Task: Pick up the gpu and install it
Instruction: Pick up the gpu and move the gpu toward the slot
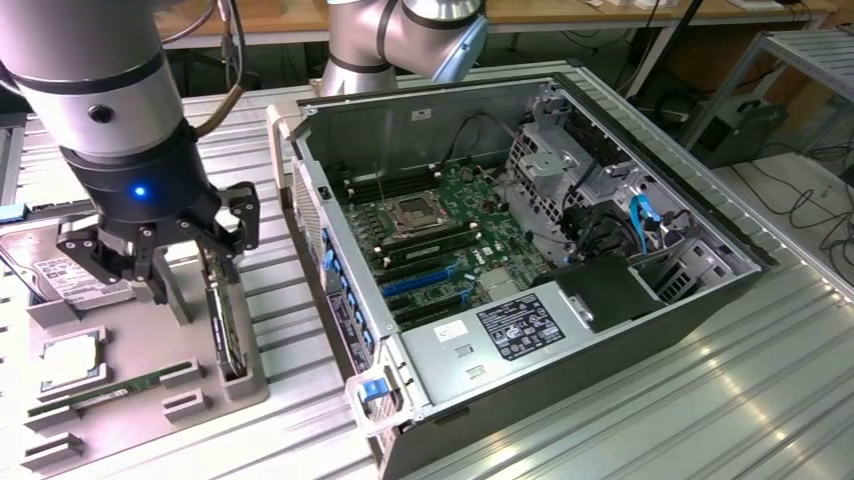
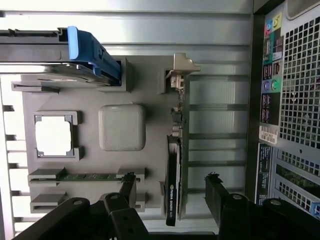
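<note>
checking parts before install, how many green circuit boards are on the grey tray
2: the gpu standing on edge between the open fingers, and the narrow memory stick set on edge beside the cpu. The hard drive may hide more of the tray.

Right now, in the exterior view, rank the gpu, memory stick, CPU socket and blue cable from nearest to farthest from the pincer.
1. gpu: edge-on in the tray, just beneath the open pincer.
2. memory stick: on edge in the same tray, the exterior view's left.
3. CPU socket: inside the case, mid-board.
4. blue cable: case's far end, the exterior view's right.
</note>
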Robot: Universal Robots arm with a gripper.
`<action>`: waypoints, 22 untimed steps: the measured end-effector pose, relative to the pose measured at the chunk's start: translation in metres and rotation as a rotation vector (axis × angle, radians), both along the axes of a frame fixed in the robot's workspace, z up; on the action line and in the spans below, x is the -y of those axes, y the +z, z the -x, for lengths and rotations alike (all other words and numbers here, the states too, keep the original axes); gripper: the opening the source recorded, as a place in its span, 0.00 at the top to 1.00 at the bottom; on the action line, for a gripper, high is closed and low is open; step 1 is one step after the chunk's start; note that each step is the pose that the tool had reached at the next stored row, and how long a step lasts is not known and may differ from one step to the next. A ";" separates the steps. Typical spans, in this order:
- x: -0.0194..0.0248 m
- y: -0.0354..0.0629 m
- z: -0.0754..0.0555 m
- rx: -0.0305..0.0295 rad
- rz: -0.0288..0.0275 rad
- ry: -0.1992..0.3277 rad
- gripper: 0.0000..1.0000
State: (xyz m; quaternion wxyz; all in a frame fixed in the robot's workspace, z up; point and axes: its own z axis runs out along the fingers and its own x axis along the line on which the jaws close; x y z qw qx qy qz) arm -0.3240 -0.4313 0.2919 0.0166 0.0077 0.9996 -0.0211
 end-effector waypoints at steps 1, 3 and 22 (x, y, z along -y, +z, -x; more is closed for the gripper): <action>0.0000 -0.0014 0.000 0.0000 0.0000 -0.006 0.33; 0.0000 -0.0055 -0.001 -0.0001 0.0001 -0.017 0.33; 0.0017 -0.0353 -0.002 0.0000 0.0010 0.020 0.33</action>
